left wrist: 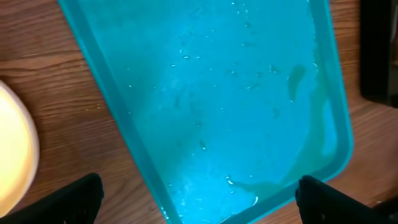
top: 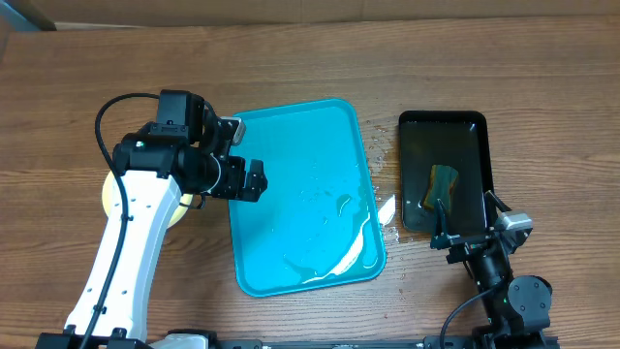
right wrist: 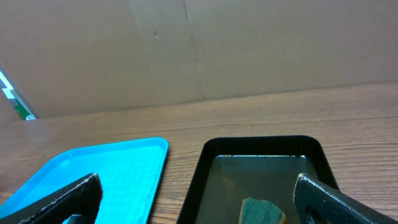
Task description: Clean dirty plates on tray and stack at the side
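Observation:
The turquoise tray [top: 300, 145] lies mid-table, wet, with a puddle near its front corner and no plate on it. Pale plates [top: 108, 190] rest on the wood to its left, mostly hidden under my left arm; I cannot tell how many there are. My left gripper [top: 260, 180] hovers open over the tray's left edge, empty. In the left wrist view the tray [left wrist: 236, 93] fills the frame, a plate's rim [left wrist: 15, 155] shows at the left, and the gripper [left wrist: 199, 205] holds nothing. My right gripper [top: 467, 217] stands open and empty at the black tray's near end.
A black tray [top: 475, 126] holding murky water and a green-and-yellow sponge [top: 445, 184] sits right of the turquoise tray. Water drops wet the wood [top: 385, 207] between the two trays. The right wrist view shows the black tray [right wrist: 208, 162], the sponge [right wrist: 264, 211] and a cardboard wall [right wrist: 199, 50] behind.

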